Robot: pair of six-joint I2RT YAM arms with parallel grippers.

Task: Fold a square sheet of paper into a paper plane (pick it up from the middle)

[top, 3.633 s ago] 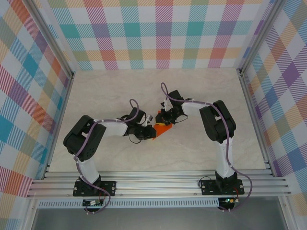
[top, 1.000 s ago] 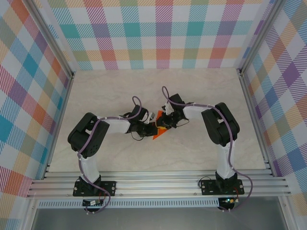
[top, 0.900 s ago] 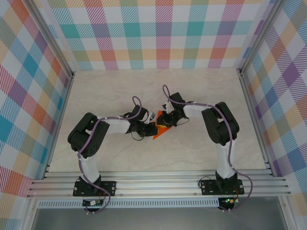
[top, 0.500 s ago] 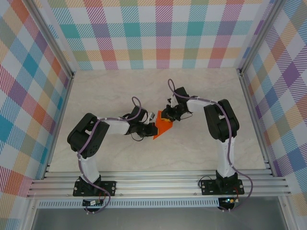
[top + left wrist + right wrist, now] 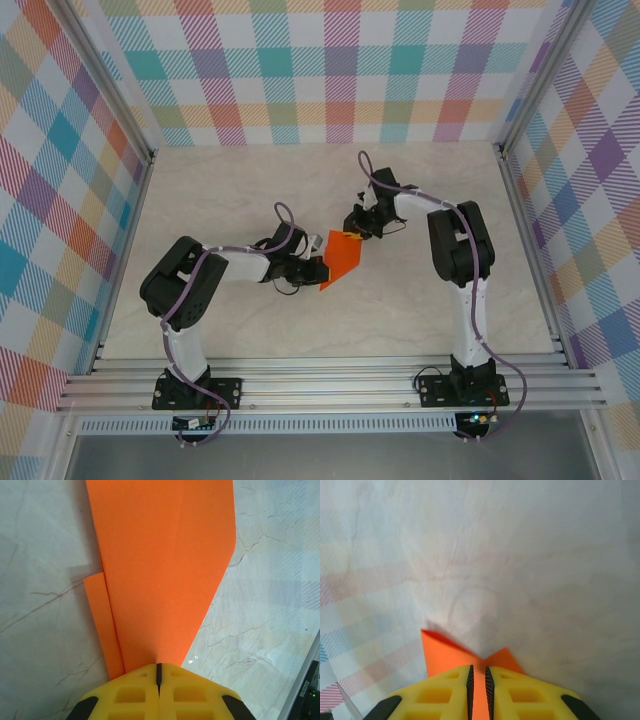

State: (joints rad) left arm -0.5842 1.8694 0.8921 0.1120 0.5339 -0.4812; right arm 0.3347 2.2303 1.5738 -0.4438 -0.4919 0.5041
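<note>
Top external: paper plane (image 5: 342,260) lengthwise far-to-near, tip nearward.

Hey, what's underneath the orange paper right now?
A lower folded layer peeks out along one edge of the orange paper, with marble tabletop around it. Anything directly beneath is covered.

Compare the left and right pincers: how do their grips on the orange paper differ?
The left pincer clamps the orange paper at its narrow end; the right pincer only slides over the wide end. The left pincer's jaws meet in a thin seam; the right pincer's jaws leave a slim gap with orange showing between. Both are yellow, but only the left is shut on the paper.
</note>
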